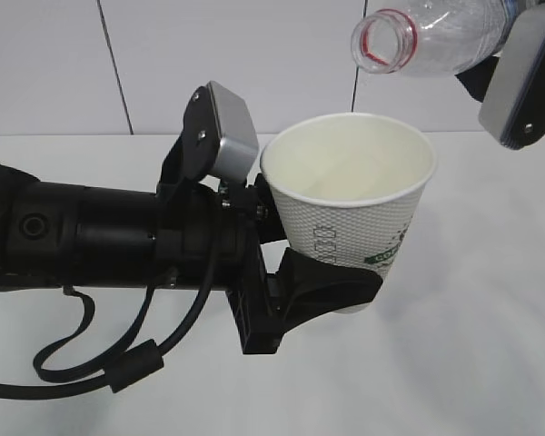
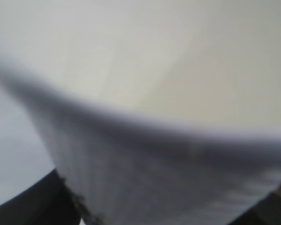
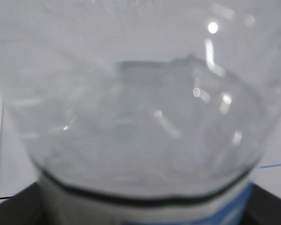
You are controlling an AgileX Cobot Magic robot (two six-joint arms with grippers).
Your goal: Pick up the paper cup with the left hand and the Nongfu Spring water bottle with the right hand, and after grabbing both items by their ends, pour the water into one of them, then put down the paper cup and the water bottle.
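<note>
The paper cup (image 1: 350,204) is held aloft over the tabletop (image 1: 490,363) by the left pincer (image 1: 313,272), clamped low on its thin, crushable wall. The light, slippery bottle (image 1: 431,36), tilted above the rim, is gripped by the right pincer (image 1: 518,77).

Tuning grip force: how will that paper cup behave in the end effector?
The paper cup is thin-walled paper, so it probably crushes under a hard squeeze. The left end effector holds it low, so it may tip once filled. The dimpled wall likely limits slipping.
</note>
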